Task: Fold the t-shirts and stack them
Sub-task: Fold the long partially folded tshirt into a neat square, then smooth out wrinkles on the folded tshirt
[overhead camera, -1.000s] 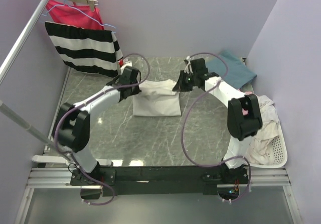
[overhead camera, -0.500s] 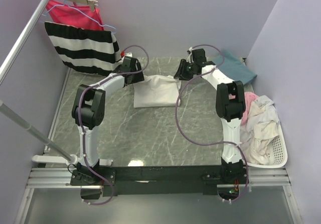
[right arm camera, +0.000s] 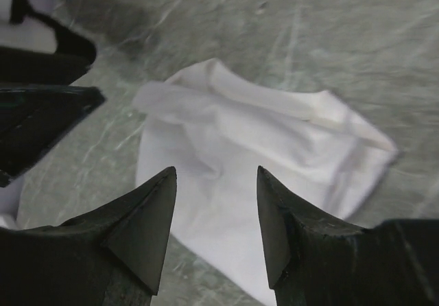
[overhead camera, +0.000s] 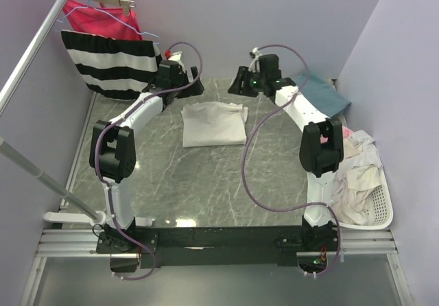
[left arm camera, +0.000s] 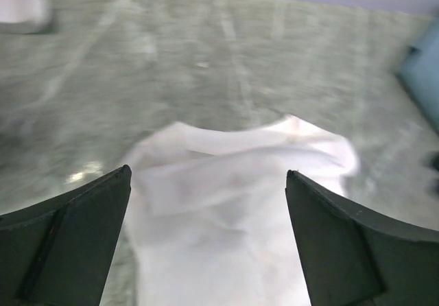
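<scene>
Two grippers hover near the far edge of a folded white cloth t-shirt [overhead camera: 214, 124], which lies flat mid-table on the grey-green marble tabletop [overhead camera: 206, 182]. Left gripper [left arm camera: 207, 175] jaws spread wide, nothing between them. Right gripper [right arm camera: 216, 170] jaws parted more narrowly, also empty. Plain teal-blue t-shirt [overhead camera: 324, 93] lies at the far right corner. Crumpled pale white and pink t-shirts [overhead camera: 353, 162] heaped in white plastic basket [overhead camera: 384, 206] at right edge. Black-and-white striped garment [overhead camera: 113, 66] hangs far left.

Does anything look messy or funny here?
The folded white t-shirt is rumpled along its far edge, not flat. Pale clothes heap over the rim of the basket. Nothing looks torn.
</scene>
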Available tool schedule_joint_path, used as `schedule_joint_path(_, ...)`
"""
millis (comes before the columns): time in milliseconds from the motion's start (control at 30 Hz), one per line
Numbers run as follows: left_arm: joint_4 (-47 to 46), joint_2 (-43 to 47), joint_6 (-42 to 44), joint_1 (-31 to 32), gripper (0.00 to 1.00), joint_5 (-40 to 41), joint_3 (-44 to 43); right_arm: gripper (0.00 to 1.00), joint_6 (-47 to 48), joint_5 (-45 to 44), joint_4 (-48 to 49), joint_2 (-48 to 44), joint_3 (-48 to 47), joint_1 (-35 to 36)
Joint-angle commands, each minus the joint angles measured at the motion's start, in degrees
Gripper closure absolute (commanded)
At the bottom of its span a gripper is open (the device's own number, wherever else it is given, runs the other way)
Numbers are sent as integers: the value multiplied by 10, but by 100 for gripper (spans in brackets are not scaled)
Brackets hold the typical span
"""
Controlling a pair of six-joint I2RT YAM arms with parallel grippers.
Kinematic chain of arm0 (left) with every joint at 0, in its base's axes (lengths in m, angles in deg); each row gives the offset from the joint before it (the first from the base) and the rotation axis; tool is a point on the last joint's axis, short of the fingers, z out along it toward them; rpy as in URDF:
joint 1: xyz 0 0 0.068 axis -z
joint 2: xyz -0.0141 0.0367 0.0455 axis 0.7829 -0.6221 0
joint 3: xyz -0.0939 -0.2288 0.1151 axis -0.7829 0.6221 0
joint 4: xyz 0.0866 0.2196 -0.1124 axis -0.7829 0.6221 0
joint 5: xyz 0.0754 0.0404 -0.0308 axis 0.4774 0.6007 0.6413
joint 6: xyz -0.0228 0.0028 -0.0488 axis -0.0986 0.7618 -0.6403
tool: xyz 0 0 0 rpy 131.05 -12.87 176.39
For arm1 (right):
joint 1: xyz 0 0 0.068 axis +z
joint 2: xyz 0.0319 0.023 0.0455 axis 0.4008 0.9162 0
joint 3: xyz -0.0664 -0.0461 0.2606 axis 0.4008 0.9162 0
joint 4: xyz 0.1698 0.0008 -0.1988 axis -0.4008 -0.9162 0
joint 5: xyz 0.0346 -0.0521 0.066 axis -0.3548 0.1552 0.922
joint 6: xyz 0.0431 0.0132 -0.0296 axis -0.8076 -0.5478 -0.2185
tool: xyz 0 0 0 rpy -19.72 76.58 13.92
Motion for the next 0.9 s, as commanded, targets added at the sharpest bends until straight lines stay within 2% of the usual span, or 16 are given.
schedule_joint_path(0, 5, -19, -1, 2, 1, -154, -27, 43, -11, 54, -11, 18, -21, 34)
schedule_joint_path(200, 24, -56, -7, 2, 3, -199, -38, 44, -23, 69, -21, 32, -8, 44)
schedule_joint_path(467, 33, -82, -10, 1, 4, -208, -36, 44, -23, 79, -36, 77, -13, 45)
schedule_joint_path(867, 27, -142, 11, -8, 3, -181, -127, 44, -13, 62, -68, 204, -158, 23)
